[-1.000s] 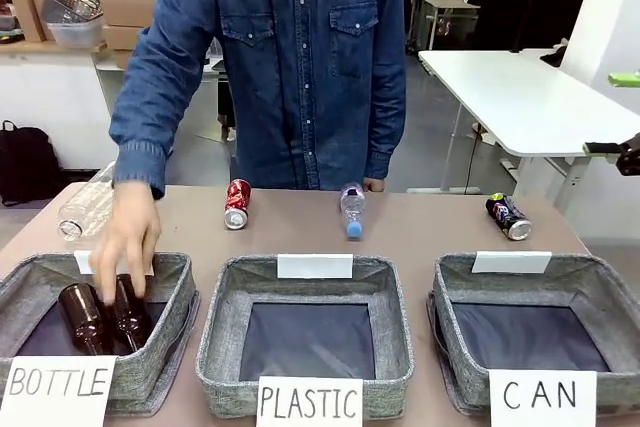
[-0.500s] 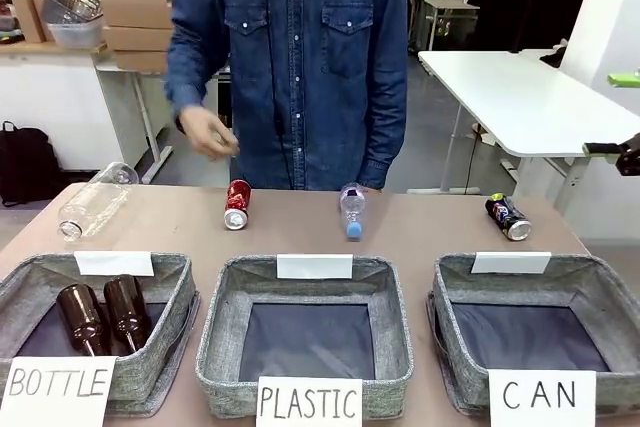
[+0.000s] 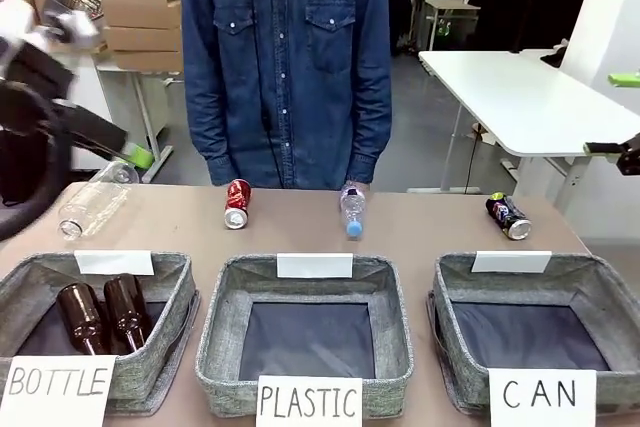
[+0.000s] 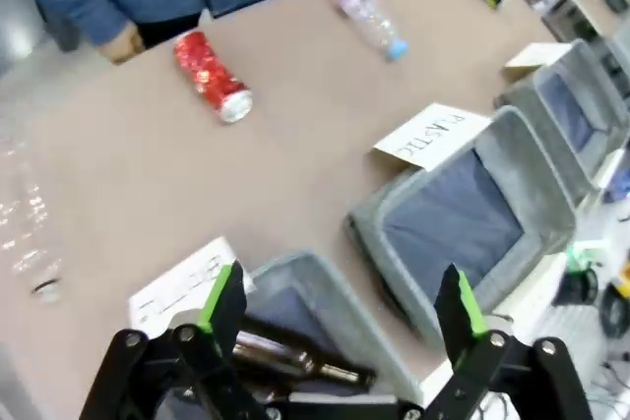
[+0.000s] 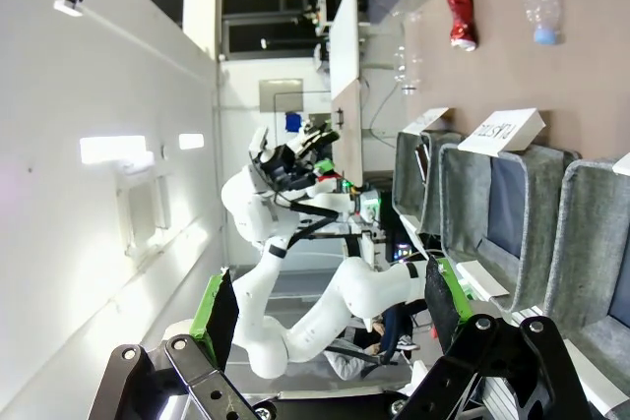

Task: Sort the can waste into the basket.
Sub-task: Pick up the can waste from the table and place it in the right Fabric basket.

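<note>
Front cam: red can (image 3: 237,204) lying at 11 o'clock of the PLASTIC bin (image 3: 225,347), Pepsi can (image 3: 509,216) at 12 o'clock of the CAN basket (image 3: 452,347), both out on the table (image 3: 420,232). Left wrist: left gripper (image 4: 342,287) spread wide, empty, red can up at 11 o'clock. Right wrist: right gripper (image 5: 330,292) jaws apart too, nothing in them.

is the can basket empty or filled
Empty: the CAN basket shows bare dark lining; the red can and dark can lie on the table.
</note>
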Available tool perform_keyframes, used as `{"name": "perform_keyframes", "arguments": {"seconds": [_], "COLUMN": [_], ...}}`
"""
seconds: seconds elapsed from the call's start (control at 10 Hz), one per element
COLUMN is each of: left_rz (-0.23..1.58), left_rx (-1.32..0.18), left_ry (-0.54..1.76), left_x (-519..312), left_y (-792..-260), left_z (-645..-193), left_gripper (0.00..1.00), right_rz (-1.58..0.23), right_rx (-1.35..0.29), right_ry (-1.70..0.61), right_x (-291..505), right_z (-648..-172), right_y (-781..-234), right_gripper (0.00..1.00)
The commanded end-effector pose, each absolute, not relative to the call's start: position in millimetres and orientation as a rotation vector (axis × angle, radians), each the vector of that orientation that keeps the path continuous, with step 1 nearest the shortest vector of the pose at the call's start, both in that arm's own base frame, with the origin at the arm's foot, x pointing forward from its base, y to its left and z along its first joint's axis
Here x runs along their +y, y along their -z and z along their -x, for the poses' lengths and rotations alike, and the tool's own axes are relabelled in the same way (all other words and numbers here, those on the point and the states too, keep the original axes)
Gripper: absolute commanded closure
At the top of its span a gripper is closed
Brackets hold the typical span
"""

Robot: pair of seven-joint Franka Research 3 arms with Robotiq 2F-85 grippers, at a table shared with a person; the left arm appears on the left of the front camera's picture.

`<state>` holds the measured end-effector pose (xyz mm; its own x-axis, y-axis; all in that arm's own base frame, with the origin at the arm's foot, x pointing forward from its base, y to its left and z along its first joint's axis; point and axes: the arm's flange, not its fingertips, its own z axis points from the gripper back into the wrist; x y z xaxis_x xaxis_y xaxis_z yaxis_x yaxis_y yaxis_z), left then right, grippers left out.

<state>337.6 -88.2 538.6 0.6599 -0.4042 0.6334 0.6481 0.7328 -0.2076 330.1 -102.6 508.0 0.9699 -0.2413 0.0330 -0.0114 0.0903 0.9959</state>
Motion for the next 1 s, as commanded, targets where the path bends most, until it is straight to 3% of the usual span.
{"name": "perform_keyframes", "arguments": {"seconds": [0.0,0.1,0.2,0.4,0.7,0.9], "left_rz": [0.521,0.645,0.468,0.468,0.532,0.438], "left_rx": [-0.371,-0.260,-0.512,-0.512,-0.265,-0.237], "left_ry": [0.582,0.472,0.623,0.623,0.387,0.304], "left_x": [-125,-116,-123,-123,-155,-185], "left_y": [-514,-514,-518,-518,-477,-456], "left_z": [-399,-422,-351,-351,-447,-484], "left_gripper": [0.00,0.00,0.00,0.00,0.00,0.00], "right_rz": [-1.488,-1.488,-1.488,-1.488,-1.488,-1.488], "right_rx": [-0.226,-0.226,-0.226,-0.226,-0.226,-0.226], "right_ry": [0.151,0.151,0.151,0.151,0.151,0.151], "right_x": [-103,-103,-103,-103,-103,-103], "right_z": [-332,-332,-332,-332,-332,-332], "right_y": [-509,-509,-509,-509,-509,-509], "right_gripper": [0.00,0.00,0.00,0.00,0.00,0.00]}}
